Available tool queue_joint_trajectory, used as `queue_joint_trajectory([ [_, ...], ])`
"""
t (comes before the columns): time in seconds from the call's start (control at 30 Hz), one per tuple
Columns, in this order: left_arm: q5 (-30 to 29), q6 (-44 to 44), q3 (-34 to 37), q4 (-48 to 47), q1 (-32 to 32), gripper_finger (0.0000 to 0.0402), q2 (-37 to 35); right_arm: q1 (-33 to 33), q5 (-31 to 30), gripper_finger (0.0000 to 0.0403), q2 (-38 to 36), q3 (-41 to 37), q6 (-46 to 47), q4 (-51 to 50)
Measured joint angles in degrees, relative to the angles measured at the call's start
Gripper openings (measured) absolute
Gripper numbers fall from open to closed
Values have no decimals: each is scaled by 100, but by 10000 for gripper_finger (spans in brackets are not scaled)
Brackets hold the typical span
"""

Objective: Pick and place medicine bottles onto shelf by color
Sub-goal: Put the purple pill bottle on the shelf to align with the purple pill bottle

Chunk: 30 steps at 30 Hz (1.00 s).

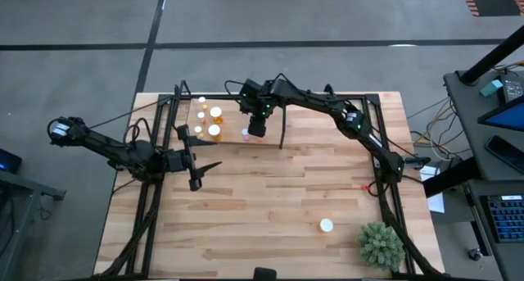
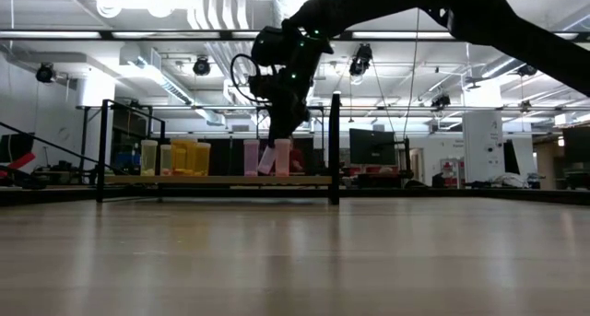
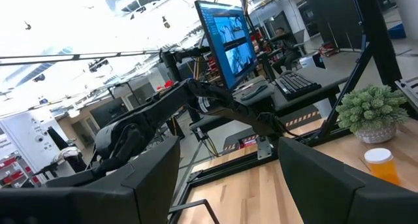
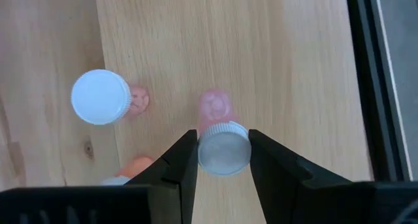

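Observation:
The shelf (image 1: 229, 109) is a pale board at the table's far side with a black post (image 2: 335, 146). Yellow, orange and pink bottles (image 2: 189, 158) stand on it in a row. My right gripper (image 4: 223, 160) is over the shelf, shut on a pink bottle (image 4: 215, 110), next to another pink bottle (image 4: 100, 96). The held bottle also shows tilted in the low view (image 2: 267, 159). My left gripper (image 1: 196, 162) is open and empty above the table's left middle. One orange bottle (image 1: 326, 225) stands on the table near the front right. My right gripper pinches the pink bottle's white cap (image 4: 224, 145) between its two fingers, one on each side. The fingers come from above, pointing down. The bottle hangs tilted below them, its base (image 2: 265, 171) at the shelf board; whether it touches the board I cannot tell.
A green spiky plant (image 1: 381, 244) stands at the table's front right corner, beside the loose orange bottle. Black frame rails (image 1: 164, 125) run along the shelf's left end and the table's sides. Bare shelf board lies between the held bottle and the black post.

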<state>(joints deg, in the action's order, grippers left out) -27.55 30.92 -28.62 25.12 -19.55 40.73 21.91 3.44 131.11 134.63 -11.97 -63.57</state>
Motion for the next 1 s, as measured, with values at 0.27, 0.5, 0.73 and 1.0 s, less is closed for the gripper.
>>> queue_joint_trajectory([
  [0.27, 0, -1, 26, -37, 4, 242, -11, -1, 0, 119, 0, 0, 42, 0],
  [0.5, 4, 101, 211, -34, 4, 242, 37, -2, 0, 124, 0, 0, 13, -4],
  [0.73, 4, 101, 232, 23, 4, 242, -89, -2, -2, 127, 0, 0, -1, -8],
  [1.0, 4, 103, 240, 20, 4, 242, -156, -2, -2, 127, 0, 0, 39, -7],
])
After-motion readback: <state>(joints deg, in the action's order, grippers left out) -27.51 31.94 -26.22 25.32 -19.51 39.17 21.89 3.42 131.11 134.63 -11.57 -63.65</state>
